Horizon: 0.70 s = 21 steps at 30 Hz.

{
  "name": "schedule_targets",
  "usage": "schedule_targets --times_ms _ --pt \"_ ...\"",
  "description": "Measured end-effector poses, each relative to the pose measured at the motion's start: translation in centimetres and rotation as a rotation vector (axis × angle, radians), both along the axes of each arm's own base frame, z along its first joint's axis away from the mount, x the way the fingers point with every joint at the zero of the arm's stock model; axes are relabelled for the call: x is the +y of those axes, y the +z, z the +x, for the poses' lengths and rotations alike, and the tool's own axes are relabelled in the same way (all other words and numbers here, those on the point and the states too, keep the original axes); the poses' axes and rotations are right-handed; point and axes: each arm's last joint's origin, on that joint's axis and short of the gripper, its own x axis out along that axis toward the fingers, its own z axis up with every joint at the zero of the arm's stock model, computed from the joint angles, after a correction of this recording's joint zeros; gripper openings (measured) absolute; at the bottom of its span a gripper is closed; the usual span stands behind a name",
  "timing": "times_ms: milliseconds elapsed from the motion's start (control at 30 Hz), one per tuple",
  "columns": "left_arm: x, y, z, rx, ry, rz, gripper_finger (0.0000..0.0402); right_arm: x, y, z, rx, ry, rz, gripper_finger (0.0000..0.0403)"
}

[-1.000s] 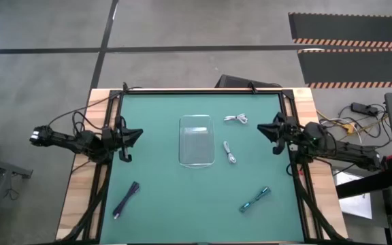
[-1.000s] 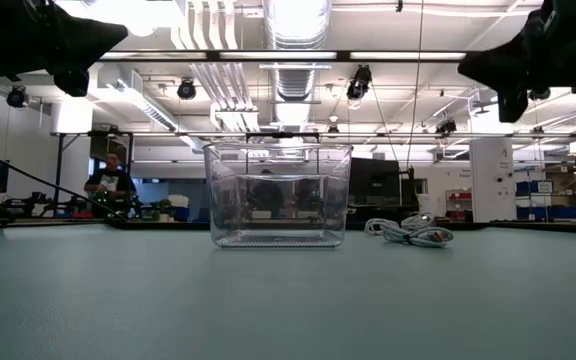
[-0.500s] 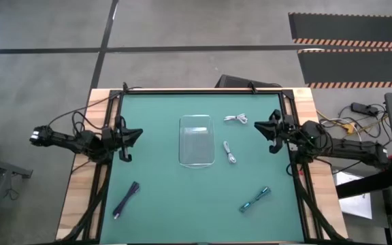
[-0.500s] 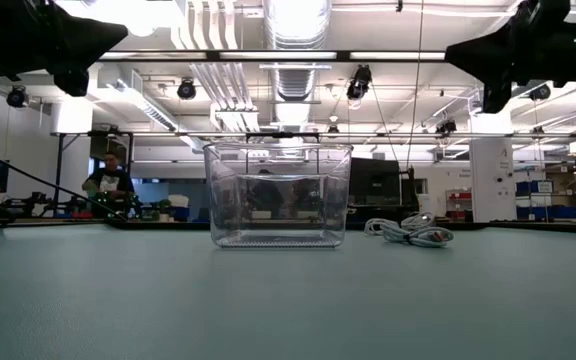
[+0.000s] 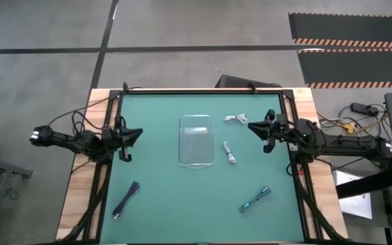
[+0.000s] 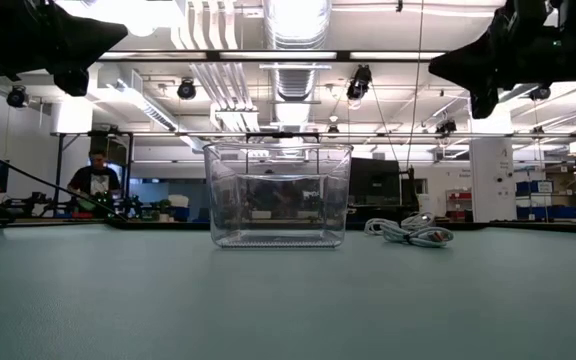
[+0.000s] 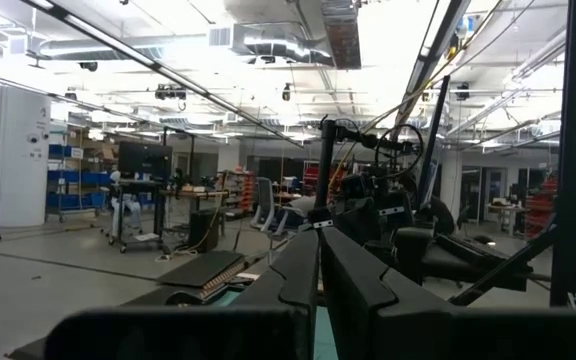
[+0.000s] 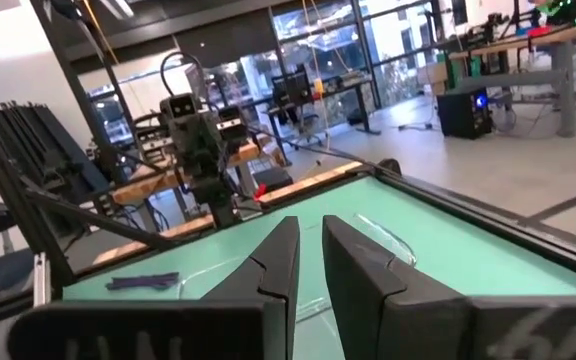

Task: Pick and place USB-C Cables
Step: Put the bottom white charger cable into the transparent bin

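Note:
Four small cable bundles lie flat on the green table. One white cable (image 5: 235, 119) is near the far edge and another white cable (image 5: 229, 152) lies just right of the clear tray (image 5: 197, 141). The dark purple cable (image 5: 126, 199) is near left, the teal cable (image 5: 255, 199) near right. My left gripper (image 5: 133, 134) hovers shut at the table's left edge. My right gripper (image 5: 253, 126) hovers at the right, just right of the far white cable, fingers parted a little (image 8: 311, 250). The low view shows the tray (image 6: 278, 195) and a white cable (image 6: 408, 232).
Black frame bars run along the table's left, right and far edges. Both arms hang above table height in the low view. The right wrist view shows the purple cable (image 8: 143, 282) and the left arm (image 8: 198, 140) across the table. A person (image 6: 95, 180) stands in the room behind.
My right gripper has moved from the table's right edge toward the left, closing in on the far white cable, staying above the table. The left arm has kept still. No cable has moved.

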Motion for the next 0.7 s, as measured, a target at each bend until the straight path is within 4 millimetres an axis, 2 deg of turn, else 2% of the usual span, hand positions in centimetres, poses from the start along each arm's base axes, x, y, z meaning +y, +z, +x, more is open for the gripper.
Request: schedule_targets --times_ms 367,700 --pt "0.0 0.0 0.0 0.000 0.000 0.000 0.0002 -0.1 -0.6 0.6 0.045 0.001 0.081 0.0038" --pt "0.0 0.0 0.0 0.000 0.000 0.000 0.0002 0.7 -1.0 1.1 0.069 0.050 0.143 0.0038"
